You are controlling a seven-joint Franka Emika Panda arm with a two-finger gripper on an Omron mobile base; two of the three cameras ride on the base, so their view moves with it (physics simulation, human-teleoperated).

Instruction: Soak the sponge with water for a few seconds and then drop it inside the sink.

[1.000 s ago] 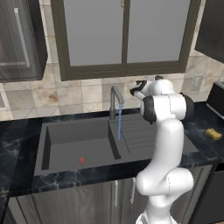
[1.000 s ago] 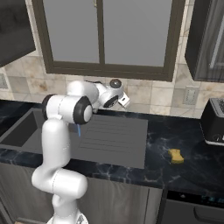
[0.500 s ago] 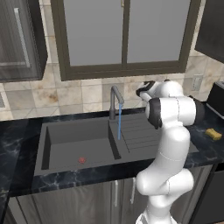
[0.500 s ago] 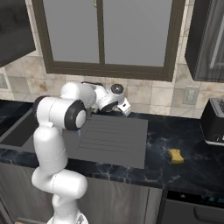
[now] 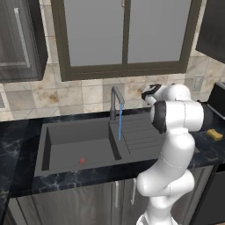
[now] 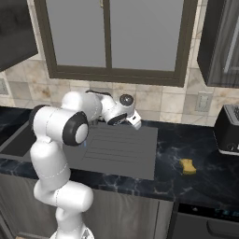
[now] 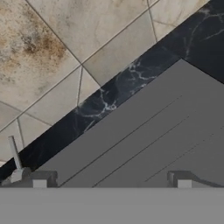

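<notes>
The sponge (image 5: 214, 134) is a small yellow block on the black countertop far right of the sink (image 5: 77, 137); in the right base view the sponge (image 6: 188, 166) lies between the drainboard and the toaster. Water (image 5: 120, 126) falls in a thin blue stream from the grey faucet (image 5: 116, 99) to the basin's right edge. My gripper (image 5: 147, 94) hovers above the drainboard's back edge, well left of the sponge. In the right base view my gripper (image 6: 135, 123) points at the drainboard's far corner. In the hand view my gripper (image 7: 111, 181) is open, with nothing between its fingertips (image 7: 40, 180).
A ribbed drainboard (image 6: 119, 150) spreads under the hand. A toaster (image 6: 228, 130) stands at the counter's back right, beyond the sponge. Tiled wall (image 7: 65, 48) and a window rise close behind the hand. A red drain mark (image 5: 82, 161) sits on the basin floor.
The arm has swung to the right, and the hand has shifted slightly right and down along the drainboard's back edge. The jaws stay open. The sponge has not moved.
</notes>
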